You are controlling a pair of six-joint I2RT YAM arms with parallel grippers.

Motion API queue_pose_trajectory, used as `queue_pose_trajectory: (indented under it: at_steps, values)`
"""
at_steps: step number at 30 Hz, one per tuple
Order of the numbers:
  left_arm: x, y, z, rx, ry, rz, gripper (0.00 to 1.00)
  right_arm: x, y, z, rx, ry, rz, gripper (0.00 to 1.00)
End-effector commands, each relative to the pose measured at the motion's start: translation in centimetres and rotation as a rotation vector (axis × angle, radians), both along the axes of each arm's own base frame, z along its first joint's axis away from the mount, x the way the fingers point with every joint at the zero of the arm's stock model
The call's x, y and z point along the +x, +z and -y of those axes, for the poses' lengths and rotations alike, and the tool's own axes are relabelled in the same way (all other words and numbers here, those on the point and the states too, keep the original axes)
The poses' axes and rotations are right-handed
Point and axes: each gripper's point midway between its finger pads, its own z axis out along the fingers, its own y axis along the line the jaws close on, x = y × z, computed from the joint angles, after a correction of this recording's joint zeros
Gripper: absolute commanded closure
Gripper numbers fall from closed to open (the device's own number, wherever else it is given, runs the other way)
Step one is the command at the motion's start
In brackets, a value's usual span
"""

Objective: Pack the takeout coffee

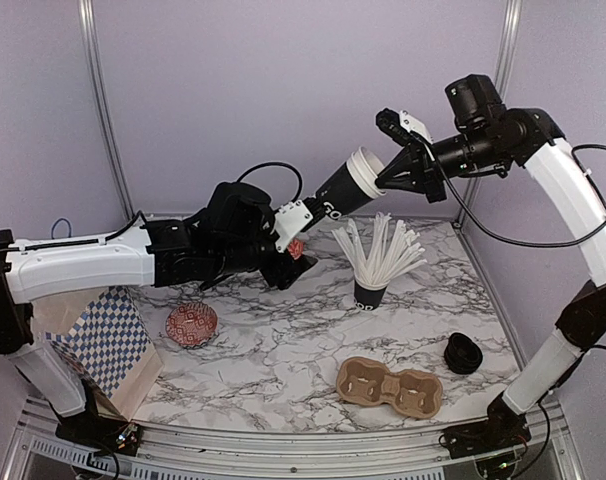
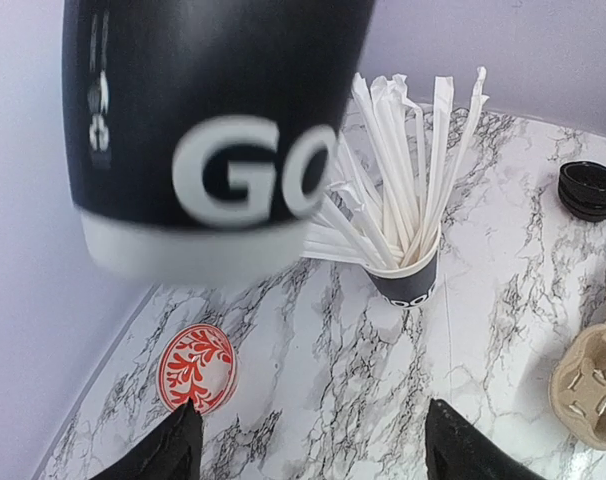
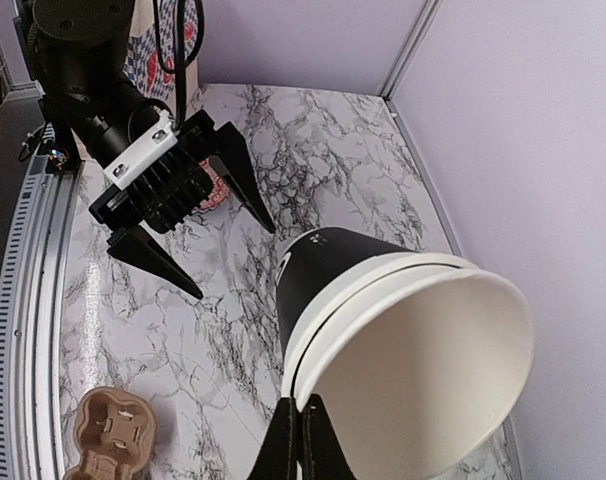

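A nested stack of black paper cups [image 1: 345, 190], white inside, hangs tilted in the air above the back of the table. My right gripper [image 1: 385, 181] is shut on the stack's white rim [image 3: 383, 300], the pinch showing at the bottom of the right wrist view [image 3: 301, 440]. The cups' black side with white "GO" lettering [image 2: 223, 120] fills the top of the left wrist view. My left gripper [image 1: 298, 268] is open and empty just below the cups' base, its fingers [image 2: 173, 450] wide apart over the marble. A stack of black lids [image 1: 464, 353] lies at the right.
A black cup full of white sticks [image 1: 371, 285] stands mid-back. A brown two-hole carrier tray [image 1: 390, 386] lies near the front. A red patterned disc [image 1: 191, 324] lies left, and another [image 2: 195, 367] by my left fingers. A checkered bag [image 1: 108, 340] stands at the front left.
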Motion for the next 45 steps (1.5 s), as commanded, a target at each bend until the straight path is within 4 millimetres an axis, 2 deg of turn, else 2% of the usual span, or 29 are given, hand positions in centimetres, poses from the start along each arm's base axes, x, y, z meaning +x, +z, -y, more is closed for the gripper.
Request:
queue_pose_trajectory:
  at_steps: [1,8,14,23,33,41,45]
  values:
    - [-0.1,1.1,-1.6,-0.017,0.011,0.0,0.24,-0.4,2.4,1.0,0.048,-0.013,0.039,1.0]
    - [0.4,3.3,-2.2,-0.091,0.051,0.059,0.02,-0.4,0.8,0.0,0.047,0.035,-0.045,1.0]
    - [1.0,4.2,-1.1,-0.103,0.022,0.076,0.01,-1.2,0.1,-0.8,0.041,0.083,-0.077,1.0]
    - [0.9,4.0,0.6,-0.093,-0.055,0.058,0.09,-2.6,-0.9,-2.1,0.018,0.133,-0.1,1.0]
    - [1.1,3.3,1.0,-0.073,-0.073,0.038,0.21,-3.0,-1.2,-2.6,0.015,0.154,-0.113,1.0]
    - [1.1,2.9,1.1,-0.079,-0.093,0.007,0.36,-2.6,-1.3,-2.7,0.007,0.143,-0.107,1.0]
    - [1.1,2.3,0.7,-0.077,-0.095,-0.025,0.41,-1.5,-0.2,-1.9,0.019,0.102,-0.065,1.0]
